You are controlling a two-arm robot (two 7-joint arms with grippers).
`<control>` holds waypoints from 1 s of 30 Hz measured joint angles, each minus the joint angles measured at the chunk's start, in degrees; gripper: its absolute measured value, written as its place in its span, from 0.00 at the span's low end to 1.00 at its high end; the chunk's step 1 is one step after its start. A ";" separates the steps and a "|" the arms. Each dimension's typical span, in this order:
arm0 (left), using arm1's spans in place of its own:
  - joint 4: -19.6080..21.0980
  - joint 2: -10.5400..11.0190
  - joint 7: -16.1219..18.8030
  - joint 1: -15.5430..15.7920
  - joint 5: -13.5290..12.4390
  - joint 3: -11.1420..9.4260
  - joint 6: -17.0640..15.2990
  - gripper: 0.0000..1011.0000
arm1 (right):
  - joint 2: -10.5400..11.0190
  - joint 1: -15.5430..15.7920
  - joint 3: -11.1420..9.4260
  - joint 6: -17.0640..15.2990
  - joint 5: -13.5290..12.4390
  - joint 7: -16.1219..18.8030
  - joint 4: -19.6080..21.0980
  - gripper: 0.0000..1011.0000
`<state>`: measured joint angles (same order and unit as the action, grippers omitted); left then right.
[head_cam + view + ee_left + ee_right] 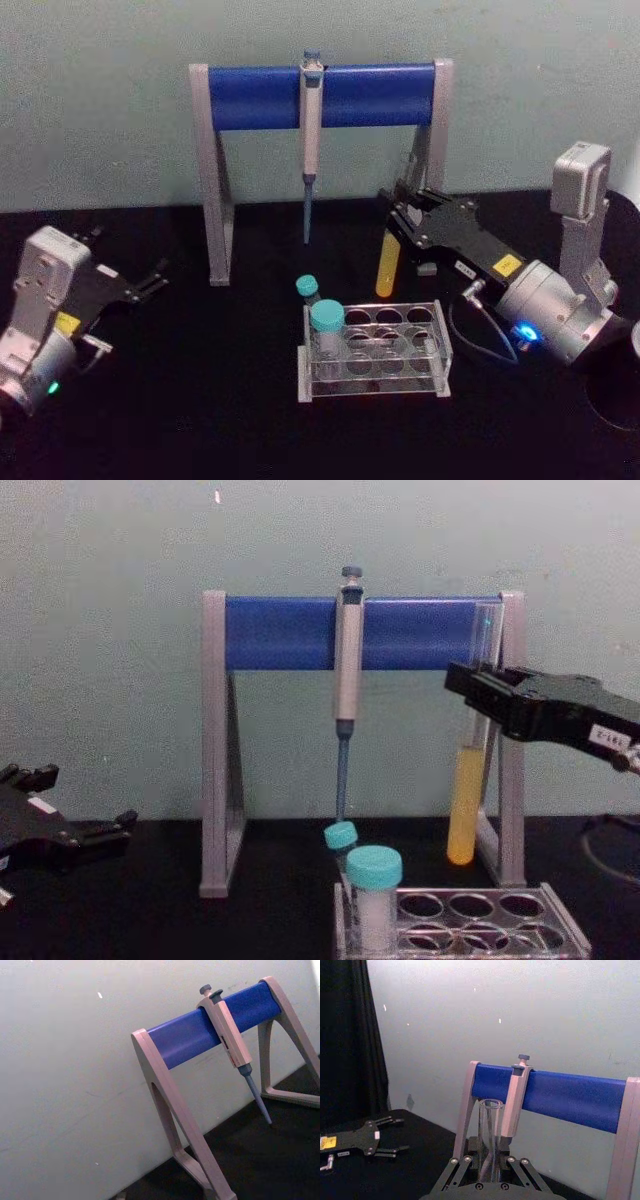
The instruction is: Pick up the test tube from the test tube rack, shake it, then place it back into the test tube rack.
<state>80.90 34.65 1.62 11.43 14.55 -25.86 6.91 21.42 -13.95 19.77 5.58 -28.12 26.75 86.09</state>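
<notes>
Glass test tube (387, 268): held roughly upright in the air, lifted clear of the rack, with yellow liquid in its lower part; in the chest view its rounded bottom (461, 852) hangs above the level of the rack's top plate.
Right gripper (398, 222): jaws clamped on the tube's upper half, one finger on each side; the open rim of the tube shows above the fingers in the right wrist view (491, 1106).
Left gripper (152, 280): jaws spread apart with nothing between them, resting low at the table's left side, well apart from the rack.
Test tube rack (372, 386): clear plastic, on the black table (200, 420) in front of and below the tube.
Teal-capped vials: the larger one (327, 320) stands in the rack's front left hole; a smaller one (307, 288) is at the rack's back left corner.
Pipette stand (258, 97): grey legs and blue bar behind the rack; its right leg is just behind the held tube.
Pipette (311, 140): hangs from the middle of the bar, tip down, left of the tube and apart from it.
</notes>
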 joint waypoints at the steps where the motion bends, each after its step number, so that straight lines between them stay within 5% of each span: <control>1: 0.00 0.00 0.00 0.00 0.00 0.00 0.00 0.99 | 0.00 0.00 0.01 0.00 -0.01 0.00 0.00 0.23; 16: 0.00 0.00 0.00 0.00 0.00 0.00 0.00 0.99 | 0.17 0.10 0.31 0.00 -0.27 0.63 0.17 0.23; 30: 0.00 0.00 0.00 0.00 0.00 0.00 0.00 0.99 | 2.68 0.84 2.43 0.66 -3.12 6.50 1.47 0.23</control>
<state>80.90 34.65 1.62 11.43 14.55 -25.86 6.91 24.10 -13.12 22.20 6.24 -31.24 33.25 87.56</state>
